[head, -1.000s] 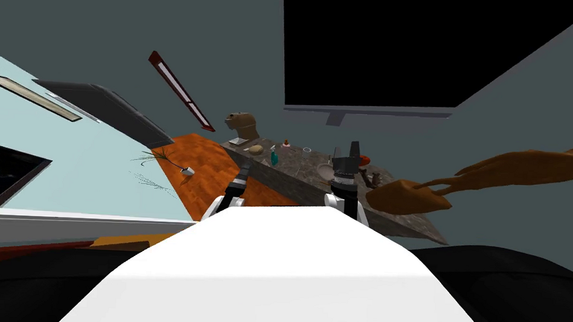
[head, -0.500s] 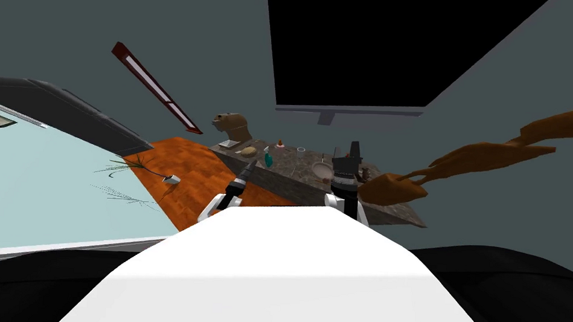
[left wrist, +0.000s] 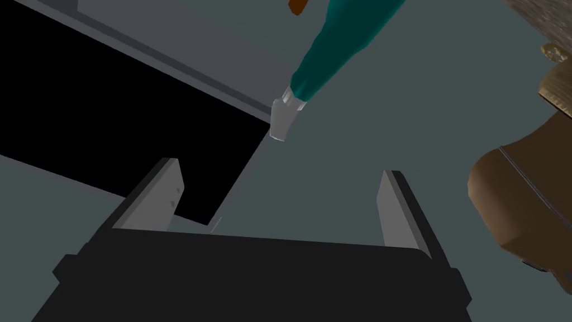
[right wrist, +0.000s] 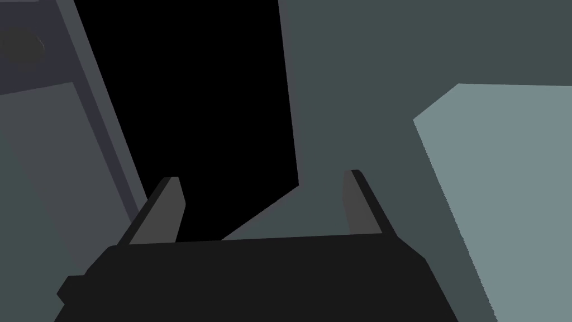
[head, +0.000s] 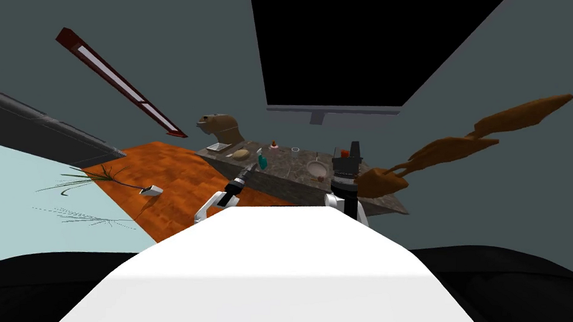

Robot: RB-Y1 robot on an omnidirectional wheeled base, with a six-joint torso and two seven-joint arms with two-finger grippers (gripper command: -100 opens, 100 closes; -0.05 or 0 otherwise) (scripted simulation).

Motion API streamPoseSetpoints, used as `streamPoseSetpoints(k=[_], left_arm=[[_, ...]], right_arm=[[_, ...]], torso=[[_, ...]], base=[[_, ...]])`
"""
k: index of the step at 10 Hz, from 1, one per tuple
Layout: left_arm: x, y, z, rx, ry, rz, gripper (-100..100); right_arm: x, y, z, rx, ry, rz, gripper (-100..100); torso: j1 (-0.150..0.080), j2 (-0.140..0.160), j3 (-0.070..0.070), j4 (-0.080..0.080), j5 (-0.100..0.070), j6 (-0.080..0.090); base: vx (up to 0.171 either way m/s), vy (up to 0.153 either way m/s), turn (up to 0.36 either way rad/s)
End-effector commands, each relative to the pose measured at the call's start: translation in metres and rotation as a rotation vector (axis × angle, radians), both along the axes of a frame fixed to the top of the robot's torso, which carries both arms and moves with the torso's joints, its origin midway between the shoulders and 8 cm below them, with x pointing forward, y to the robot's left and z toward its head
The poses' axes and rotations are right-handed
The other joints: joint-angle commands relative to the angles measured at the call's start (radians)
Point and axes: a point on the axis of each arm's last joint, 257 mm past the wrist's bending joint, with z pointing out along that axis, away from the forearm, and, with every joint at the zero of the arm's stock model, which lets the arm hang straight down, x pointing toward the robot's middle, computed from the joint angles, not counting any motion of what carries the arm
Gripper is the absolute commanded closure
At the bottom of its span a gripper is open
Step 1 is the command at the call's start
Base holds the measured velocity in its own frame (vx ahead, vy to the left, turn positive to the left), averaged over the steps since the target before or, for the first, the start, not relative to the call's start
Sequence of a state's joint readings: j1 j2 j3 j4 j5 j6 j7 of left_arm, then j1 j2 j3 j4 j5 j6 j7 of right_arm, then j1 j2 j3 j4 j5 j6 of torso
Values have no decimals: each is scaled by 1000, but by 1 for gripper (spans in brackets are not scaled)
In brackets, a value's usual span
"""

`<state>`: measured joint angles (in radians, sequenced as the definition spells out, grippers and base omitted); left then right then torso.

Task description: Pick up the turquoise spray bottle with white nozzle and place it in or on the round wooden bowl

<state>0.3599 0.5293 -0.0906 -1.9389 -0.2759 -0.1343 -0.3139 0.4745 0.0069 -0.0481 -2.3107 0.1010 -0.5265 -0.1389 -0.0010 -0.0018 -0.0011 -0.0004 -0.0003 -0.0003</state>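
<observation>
Clear gap separates left hand [left wrist: 279,167] from spray bottle [left wrist: 335,50].

Light is dim and even, and the grey-green walls [head: 163,42] are rendered in flat tones. The orange plank floor [head: 176,175] is the most vivid patch. The surface [head: 291,159] is lit on top and darker along its near side. A potted plant [head: 97,178] throws a thin, wispy shadow on the pale blue plane [head: 23,217]. The wide lens splays the walls and stretches the brown leaves [head: 461,145]. Wrist-view edges are crisp. The left end effector [left wrist: 282,204] has paler-lit fingers than the right end effector [right wrist: 262,204].
</observation>
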Motion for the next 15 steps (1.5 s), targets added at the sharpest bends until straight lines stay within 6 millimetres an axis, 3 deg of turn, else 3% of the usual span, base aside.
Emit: streamPoseSetpoints(k=[1, 9, 11, 12, 13, 14, 15], left_arm=[[6, 10, -13, 80, 24, 4, -100], [21, 65, -46, 432, 105, 26, -100], [23, 76, -49, 489, 114, 31, -100], [23, 72, -48, 468, 110, 29, -100], [23, 73, -48, 472, 111, 30, 0], [32, 82, -48, 471, 119, 70, -100], [36, 86, -48, 471, 123, 90, -100]], right_arm=[[0, 0, 0, 0, 0, 0, 0], [0, 0, 0, 0, 0, 0, 0], [0, 0, 0, 0, 0, 0, 0], [0, 0, 0, 0, 0, 0, 0], [0, 0, 0, 0, 0, 0, 0], [0, 0, 0, 0, 0, 0, 0], [0, 0, 0, 0, 0, 0, 0]], torso=[[0, 0, 0, 0, 0, 0], [0, 1, 0, 0, 0, -1], [0, 0, 0, 0, 0, -1], [0, 1, 0, 0, 0, -1], [0, 1, 1, 0, 0, -1], [0, 2, 1, 0, 0, -1], [2, 5, 3, 1, 0, 0]], base=[[24, -12, -163], [24, -7, -146], [23, -5, -106], [10, 0, -15], [0, 0, 0], [-62, 36, -300], [-108, 76, -300]])
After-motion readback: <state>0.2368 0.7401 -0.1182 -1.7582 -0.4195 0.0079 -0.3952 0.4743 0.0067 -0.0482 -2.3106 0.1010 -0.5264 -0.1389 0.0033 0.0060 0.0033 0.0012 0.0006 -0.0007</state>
